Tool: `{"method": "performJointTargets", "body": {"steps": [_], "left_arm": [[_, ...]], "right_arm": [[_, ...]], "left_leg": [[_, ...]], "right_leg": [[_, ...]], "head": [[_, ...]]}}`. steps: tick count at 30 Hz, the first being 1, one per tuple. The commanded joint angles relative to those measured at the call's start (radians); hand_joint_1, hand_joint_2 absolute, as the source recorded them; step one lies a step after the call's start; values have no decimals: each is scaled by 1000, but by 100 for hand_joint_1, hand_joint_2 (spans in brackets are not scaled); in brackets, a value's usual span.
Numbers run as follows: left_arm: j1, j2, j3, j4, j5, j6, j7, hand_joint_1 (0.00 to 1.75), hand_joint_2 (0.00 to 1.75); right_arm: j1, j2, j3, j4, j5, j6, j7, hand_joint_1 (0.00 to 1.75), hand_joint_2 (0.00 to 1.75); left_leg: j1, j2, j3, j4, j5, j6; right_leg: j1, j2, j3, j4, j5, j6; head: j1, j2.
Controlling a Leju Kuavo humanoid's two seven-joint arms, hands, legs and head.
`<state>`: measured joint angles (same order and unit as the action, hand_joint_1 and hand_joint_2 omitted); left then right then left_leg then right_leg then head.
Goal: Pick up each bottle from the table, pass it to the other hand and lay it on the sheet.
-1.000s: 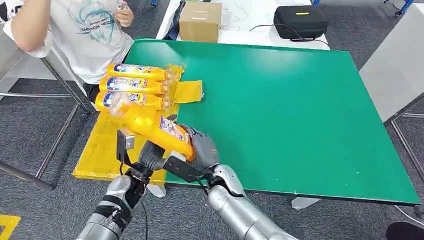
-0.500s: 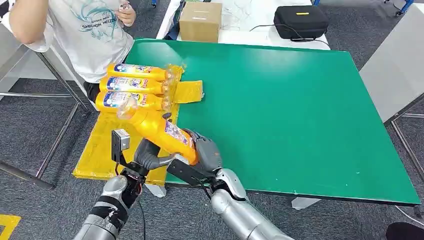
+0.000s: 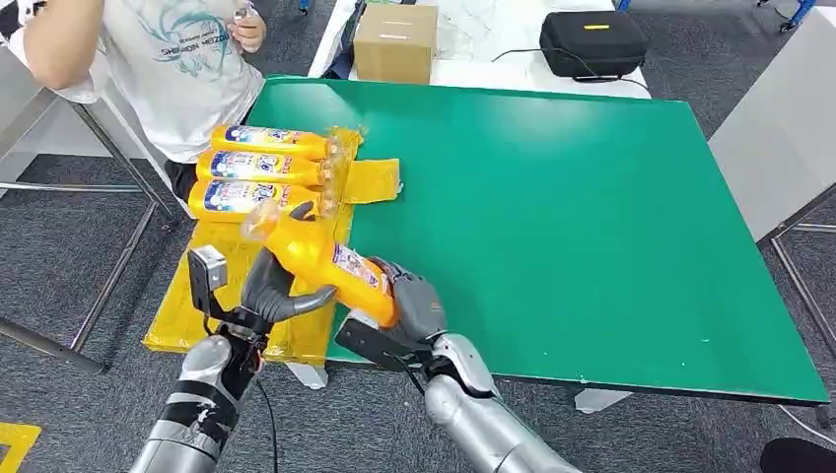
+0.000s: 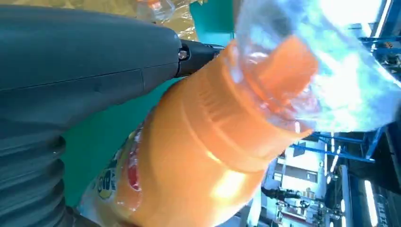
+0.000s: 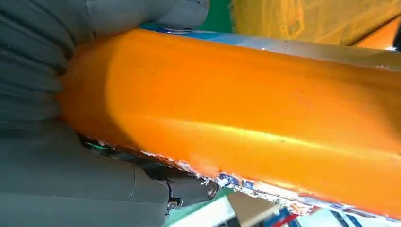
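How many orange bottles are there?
4. Three lie side by side on the yellow sheet: far bottle, middle bottle, near bottle. The held bottle is gripped by the right hand, with the left hand beside it.

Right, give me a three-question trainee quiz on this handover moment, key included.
1. True or false: the robot's right hand grips the base end of the orange plastic bottle with the clear cap.
2. How many orange bottles already lie on the yellow plastic sheet?
3. What lies under the sheet: A) green table top, B) brown cardboard box, C) black zipped case?

Key: 1 true; 2 three; 3 A.
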<state>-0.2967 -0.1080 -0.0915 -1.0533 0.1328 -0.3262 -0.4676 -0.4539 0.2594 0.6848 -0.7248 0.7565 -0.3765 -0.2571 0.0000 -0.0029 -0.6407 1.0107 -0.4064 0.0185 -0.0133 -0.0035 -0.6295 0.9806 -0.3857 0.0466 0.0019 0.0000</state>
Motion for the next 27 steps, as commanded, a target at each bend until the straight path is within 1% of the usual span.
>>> {"method": "performJointTargets", "body": {"steps": [1,4,5,6,7,8,9,10,11,12,13,14,15,16,17,18,19,20,22,23,24,26,27], "left_arm": [[-118,14,-2,74,40,13,107,0,175],[-143,28,-35,127,77,-35,142,0,175],[-153,35,-49,152,91,-51,158,0,175],[-164,43,-63,180,103,-69,160,0,175],[-173,49,-78,201,106,-77,160,0,175],[-181,55,-90,222,116,-99,164,0,175],[-187,58,-97,241,132,-118,168,0,175],[-187,59,-97,245,133,-119,167,0,175],[-197,65,-105,276,165,-166,177,0,175],[-199,66,-106,282,178,-183,174,0,175],[-201,68,-109,290,194,-202,176,0,175],[-205,67,-106,299,230,-237,186,0,175],[-206,66,-106,302,254,-256,196,0,175],[-206,66,-106,302,254,-256,196,2,175],[-205,67,-107,300,303,-297,212,12,175],[-203,67,-107,295,312,-293,210,21,175],[-203,67,-107,295,312,-293,210,21,175],[-198,65,-106,283,331,-286,218,150,175],[-193,60,-101,273,369,-292,231,152,175],[-190,57,-100,268,378,-285,236,175,175],[-185,47,-86,262,407,-260,252,175,175],[-181,38,-75,258,446,-266,275,175,175],[-177,40,-77,251,458,-251,283,175,175]], "right_arm": [[-5,-22,117,66,76,-17,22,175,175],[-10,-24,125,65,80,-28,15,175,175],[-13,-24,130,66,86,-35,19,175,175],[-14,-26,132,62,83,-42,12,175,175],[-14,-26,135,61,83,-48,14,175,175],[-14,-27,136,56,77,-43,10,175,175],[-15,-28,140,52,77,-48,9,175,175],[-15,-28,140,52,77,-48,10,175,175],[-18,-29,146,50,73,-43,8,175,175],[-19,-29,147,49,71,-44,6,175,175],[-20,-29,151,49,69,-44,3,175,175],[-20,-29,153,44,61,-48,-6,175,175],[-22,-30,159,44,66,-57,-4,175,175],[-22,-30,159,44,66,-57,-4,175,175],[-25,-29,167,42,61,-50,-7,175,175],[-25,-30,170,41,62,-54,-7,175,175],[-25,-30,170,41,62,-54,-7,175,175],[-24,-29,175,40,63,-57,-2,175,175],[-23,-30,177,39,57,-59,-2,175,175],[-23,-31,177,41,56,-61,-1,175,175],[-22,-31,177,44,52,-64,1,175,175],[-22,-31,178,47,52,-67,-1,175,175],[-23,-30,179,50,51,-69,-2,175,175]], "left_leg": [[1,-3,3,0,-1,-1],[2,-4,6,0,-2,-1],[2,-4,5,0,-2,-1],[1,-4,4,-1,-1,-1],[2,-4,6,0,-2,-2],[1,-4,5,-1,-1,-1],[1,-3,3,-1,-1,-1],[2,-4,6,0,-2,-2],[1,-3,4,-1,-1,-1],[1,-2,3,-1,-1,-1],[1,-2,5,0,-2,-1],[1,-2,3,-1,-1,-1],[1,-2,5,0,-2,-1],[1,-2,4,0,-1,-1],[1,-2,2,0,-1,-1],[1,-3,5,0,-2,-1],[1,-2,2,0,-1,-1],[1,-3,6,1,-3,-1],[1,-2,4,0,-2,-1],[2,-3,6,0,-2,-1],[1,-3,4,0,-1,-1],[1,-3,5,0,-2,-1],[1,-2,3,0,-1,-1]], "right_leg": [[1,-3,4,0,-2,-1],[2,-4,8,0,-3,-2],[2,-4,6,0,-3,-2],[1,-4,5,-1,-2,-2],[2,-4,8,0,-4,-2],[1,-4,6,0,-3,-2],[1,-3,4,0,-2,-1],[2,-4,7,0,-3,-2],[1,-3,5,0,-2,-1],[1,-2,4,-1,-1,-1],[2,-2,6,0,-2,-2],[1,-2,3,0,-1,-1],[1,-2,6,0,-3,-2],[1,-2,5,0,-2,-1],[1,-2,3,0,-1,-1],[1,-3,6,0,-3,-2],[1,-2,3,0,-1,-1],[2,-3,7,1,-4,-2],[1,-2,5,0,-2,-2],[2,-3,7,0,-3,-2],[2,-3,5,0,-2,-1],[1,-3,6,0,-3,-2],[1,-2,4,0,-2,-1]], "head": [[0,0],[0,0],[0,0],[0,0],[0,0],[0,0],[0,0],[0,0],[0,0],[0,0],[0,0],[0,0],[0,0],[0,0],[0,0],[0,0],[0,0],[0,0],[0,0],[0,0],[0,0],[0,0],[0,0]]}}
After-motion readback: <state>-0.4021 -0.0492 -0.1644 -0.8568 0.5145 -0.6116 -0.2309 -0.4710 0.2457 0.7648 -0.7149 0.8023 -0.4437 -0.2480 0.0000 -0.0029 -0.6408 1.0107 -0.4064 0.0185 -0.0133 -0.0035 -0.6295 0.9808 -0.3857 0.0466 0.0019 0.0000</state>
